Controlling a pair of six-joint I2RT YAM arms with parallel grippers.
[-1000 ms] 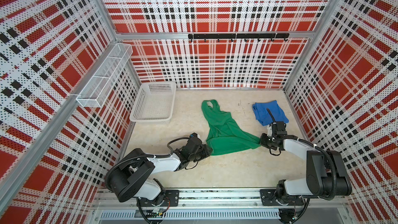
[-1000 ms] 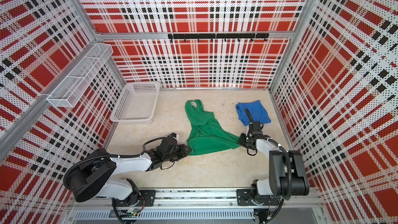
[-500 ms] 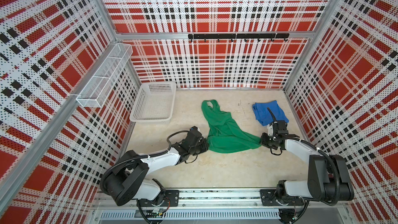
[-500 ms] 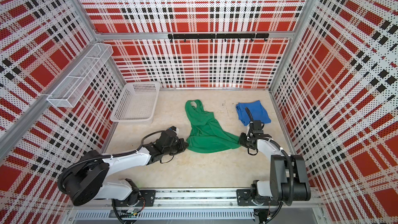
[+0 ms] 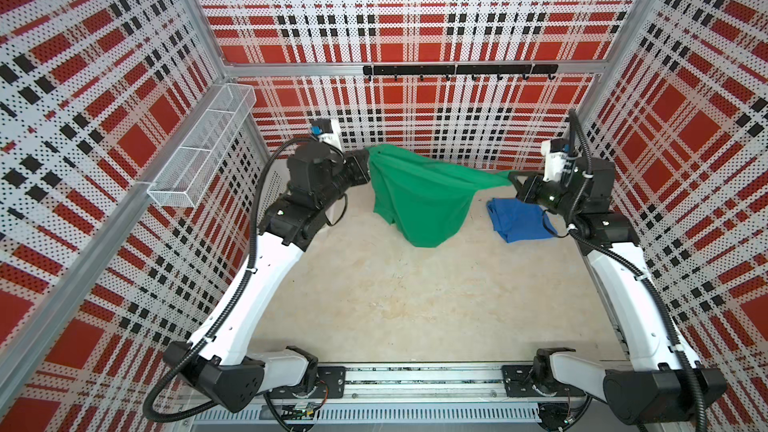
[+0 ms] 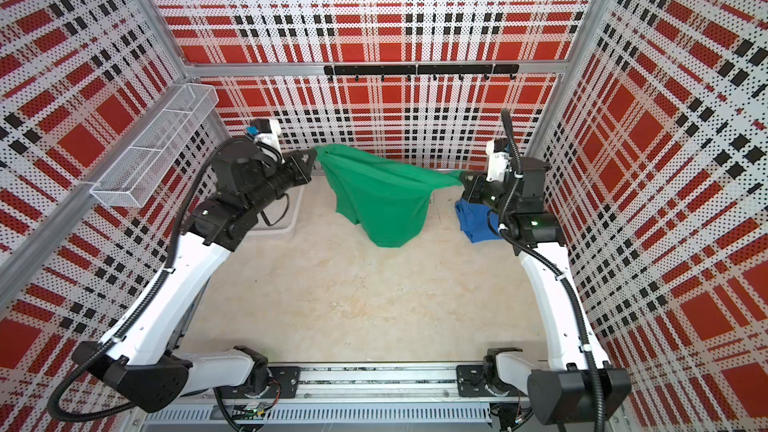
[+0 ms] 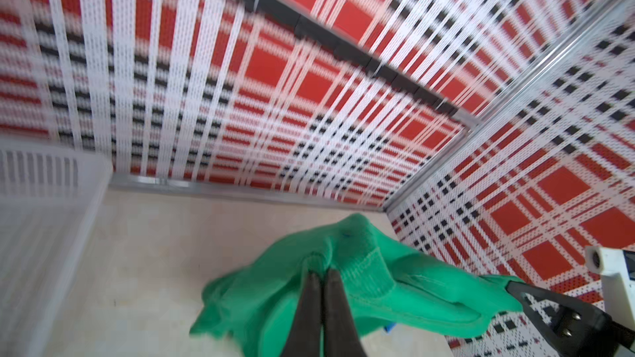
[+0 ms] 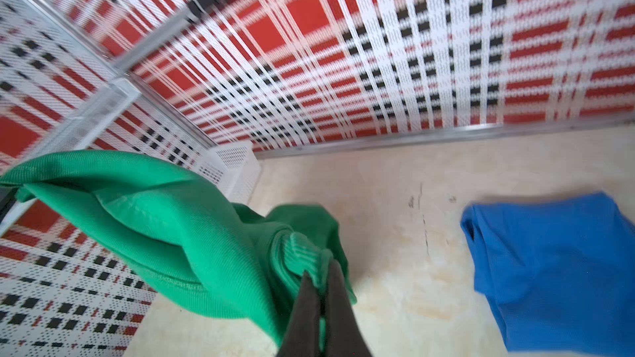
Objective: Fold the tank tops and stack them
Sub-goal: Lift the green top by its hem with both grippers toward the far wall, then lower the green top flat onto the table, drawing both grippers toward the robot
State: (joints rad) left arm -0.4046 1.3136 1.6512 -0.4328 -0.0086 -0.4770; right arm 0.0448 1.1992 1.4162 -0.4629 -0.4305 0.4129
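The green tank top (image 5: 419,197) (image 6: 380,201) hangs in the air, stretched between both grippers, its lower part drooping toward the floor. My left gripper (image 5: 368,160) (image 7: 322,271) is shut on one corner of it. At the opposite corner my right gripper (image 5: 513,178) (image 8: 321,269) is shut on bunched green fabric (image 8: 192,231). The blue tank top (image 5: 519,220) (image 8: 556,269) lies folded on the floor under the right arm, partly hidden by it in both top views.
A white perforated basket (image 6: 282,211) (image 7: 44,207) sits on the floor at the back left, mostly hidden behind the left arm. A wire shelf (image 5: 199,160) hangs on the left wall. A black hook rail (image 5: 459,70) runs along the back wall.
The left gripper closed on the green tank top. Both arms rose from the floor and spread apart, lifting the garment off the floor and stretching it between them.
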